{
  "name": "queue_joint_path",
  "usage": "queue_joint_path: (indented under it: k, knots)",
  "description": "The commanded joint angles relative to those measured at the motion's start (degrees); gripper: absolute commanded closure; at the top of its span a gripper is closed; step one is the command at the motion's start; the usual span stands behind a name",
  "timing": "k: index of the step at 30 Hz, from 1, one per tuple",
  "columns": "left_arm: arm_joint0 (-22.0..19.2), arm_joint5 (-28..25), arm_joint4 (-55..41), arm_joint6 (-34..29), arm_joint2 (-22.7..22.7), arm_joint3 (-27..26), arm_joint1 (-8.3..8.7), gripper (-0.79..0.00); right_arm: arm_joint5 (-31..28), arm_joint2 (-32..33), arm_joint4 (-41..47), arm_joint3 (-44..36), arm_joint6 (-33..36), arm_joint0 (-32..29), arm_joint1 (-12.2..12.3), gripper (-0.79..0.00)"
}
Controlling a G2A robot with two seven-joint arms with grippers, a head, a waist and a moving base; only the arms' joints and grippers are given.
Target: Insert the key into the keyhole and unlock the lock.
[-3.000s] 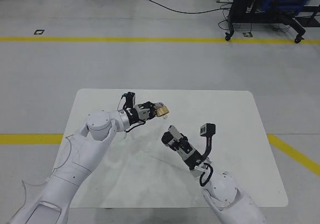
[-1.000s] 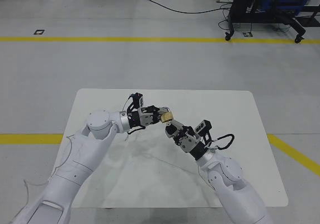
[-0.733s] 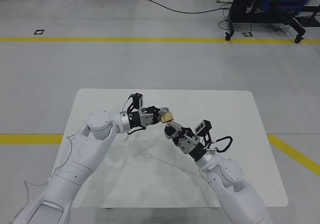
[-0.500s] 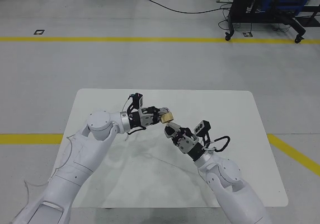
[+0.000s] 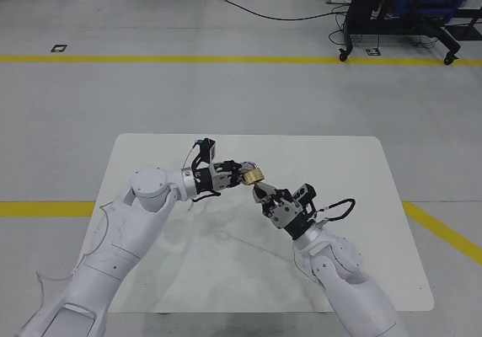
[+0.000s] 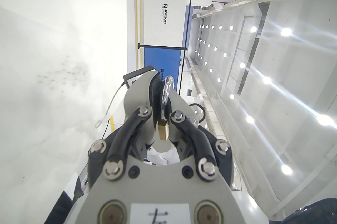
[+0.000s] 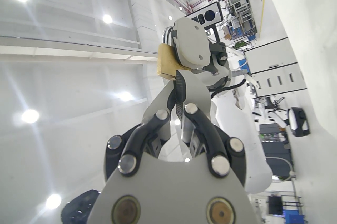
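the brass lock (image 5: pixel 253 176) is held above the bench (image 5: pixel 367 253), near its centre, by the left gripper (image 5: pixel 243 176), whose fingers (image 6: pixel 138 98) are clenched on it. the key (image 7: pixel 178 93) is grasped in the right gripper (image 5: pixel 264 193), placed at five o'clock of the lock. the key tip is met with the lock's underside; seating in the keyhole cannot be told. pick-up and alignment are judged done; whether full insertion is left cannot be told, and turning is left.

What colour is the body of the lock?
The lock is brass-gold, clearest in the right wrist view.
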Motion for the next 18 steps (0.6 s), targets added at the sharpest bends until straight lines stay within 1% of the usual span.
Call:
queue_joint_path:
  k: [1, 4, 5, 9, 14, 15, 18]
  knots:
    - [0.2, -2.4, 0.8, -0.2, -0.2, -0.9, 0.06, 0.000, 0.7, 0.4, 5.2, 0.6, 1.3, 0.1, -0.2, 0.000]
    - [1.0, -6.9, 1.6, -0.8, -0.7, -2.3, 0.19, 0.000, 5.2, 0.8, 15.4, 2.2, 5.2, 0.6, -0.5, 0.000]
    - [1.3, -7.8, 1.9, -0.8, -0.9, -2.5, 0.24, 0.000, 6.4, 1.0, 17.3, 2.8, 6.0, 0.9, -0.5, 0.000]
    - [2.1, -10.7, 2.4, -0.2, -1.8, -3.5, 0.39, 0.000, 11.6, 1.4, 26.3, 5.3, 9.5, 1.9, -0.8, 0.000]
    - [3.0, -14.0, 4.7, 0.2, -2.3, -5.1, 0.59, 0.000, 20.8, 1.6, 37.4, 8.3, 13.8, 3.3, -1.1, 0.000]
    - [3.1, -14.4, 5.2, 0.5, -2.3, -5.2, 0.62, 0.000, 22.1, 1.9, 38.9, 8.9, 14.0, 3.7, -1.1, 0.000]
    - [3.5, -15.0, 6.9, 1.9, -2.5, -5.9, 0.68, 0.000, 23.3, 2.2, 40.0, 9.8, 14.3, 4.4, -1.1, 0.000]
